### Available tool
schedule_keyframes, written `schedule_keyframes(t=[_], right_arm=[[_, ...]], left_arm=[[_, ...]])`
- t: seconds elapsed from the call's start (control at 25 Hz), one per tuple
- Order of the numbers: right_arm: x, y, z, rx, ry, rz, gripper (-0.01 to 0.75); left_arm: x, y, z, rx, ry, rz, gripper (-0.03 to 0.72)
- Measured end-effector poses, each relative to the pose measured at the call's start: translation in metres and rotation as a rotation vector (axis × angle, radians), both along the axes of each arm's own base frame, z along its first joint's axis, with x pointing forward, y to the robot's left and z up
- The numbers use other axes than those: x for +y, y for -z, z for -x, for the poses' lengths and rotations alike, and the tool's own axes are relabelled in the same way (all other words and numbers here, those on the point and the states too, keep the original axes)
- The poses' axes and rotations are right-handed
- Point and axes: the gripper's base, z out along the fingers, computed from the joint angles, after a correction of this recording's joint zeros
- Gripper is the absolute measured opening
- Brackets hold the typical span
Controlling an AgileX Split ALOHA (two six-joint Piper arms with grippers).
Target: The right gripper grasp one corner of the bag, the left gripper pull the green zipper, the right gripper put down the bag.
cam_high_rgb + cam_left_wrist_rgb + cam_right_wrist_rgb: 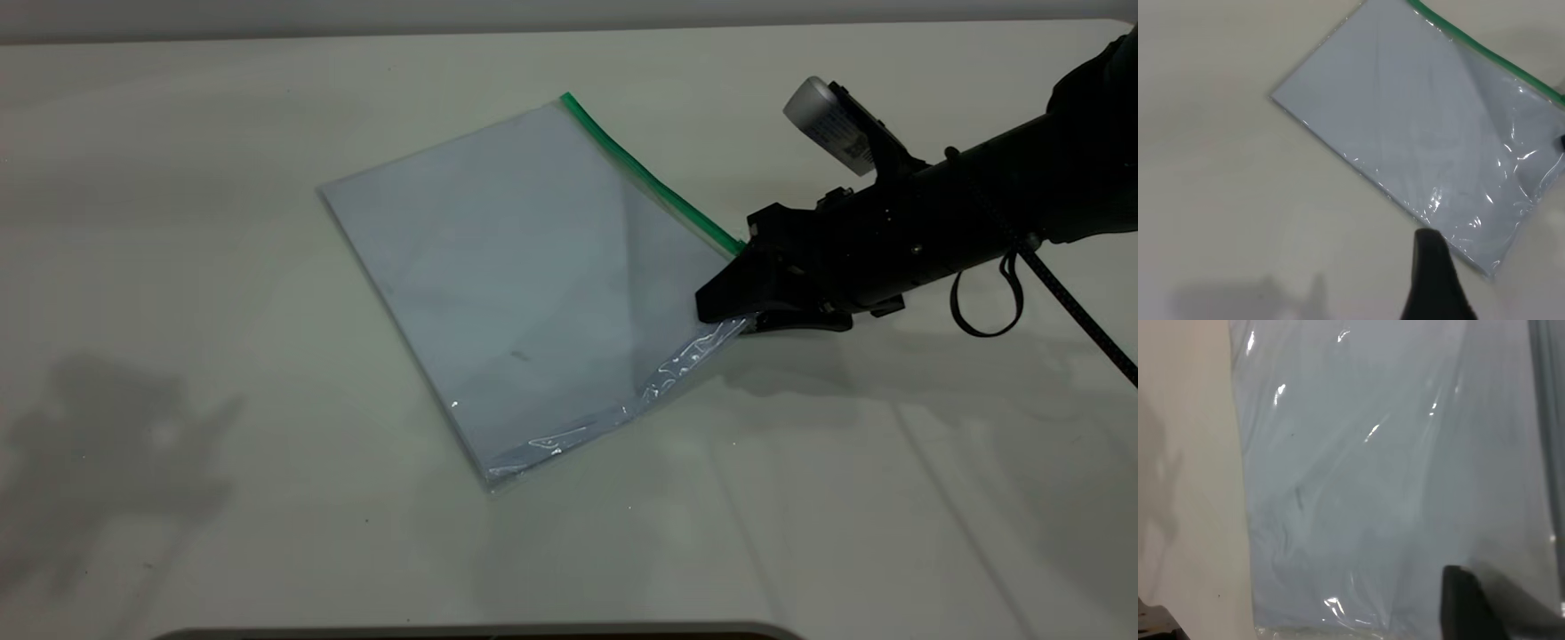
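The flat, shiny clear bag point(524, 284) lies on the white table point(178, 498). The right claw point(725, 307) is closing on its corner by the green zipper point(653, 178). Only the left claw's point(1435, 280) black tip shows.

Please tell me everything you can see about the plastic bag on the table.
The bag is a flat, clear plastic rectangle with pale bluish-white paper inside. A green zipper runs along one edge. It lies at an angle on the white table. The right claw is closing on the corner at the near end of the zipper, and the plastic there wrinkles and shines. The rest lies flat. The left claw hangs above the table near the bag, not touching it.
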Motion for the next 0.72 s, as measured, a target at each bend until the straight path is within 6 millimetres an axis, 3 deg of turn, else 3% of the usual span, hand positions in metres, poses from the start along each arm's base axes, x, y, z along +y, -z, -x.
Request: schedule_keyframes(t=[0.2, 0.32, 0.48, 0.6, 0.72], right_arm=[[0.002, -0.002, 0.0, -0.001, -0.007, -0.036, 0.04], [0.007, -0.007, 0.002, -0.013, -0.046, -0.107, 0.033], [0.011, -0.016, 0.016, -0.011, -0.281, -0.142, 0.033], [-0.002, -0.025, 0.02, 0.021, -0.408, 0.019, 0.033], [-0.029, -0.038, 0.001, -0.026, -0.335, 0.23, 0.033]], left_arm=[[0.0, 0.0, 0.0, -0.001, 0.001, -0.001, 0.538], [0.0, 0.0, 0.0, -0.001, 0.002, -0.002, 0.538], [0.0, 0.0, 0.0, -0.002, 0.003, -0.002, 0.538], [0.0, 0.003, -0.002, 0.012, 0.004, -0.003, 0.538], [-0.001, 0.012, -0.008, 0.042, 0.001, 0.006, 0.538]])
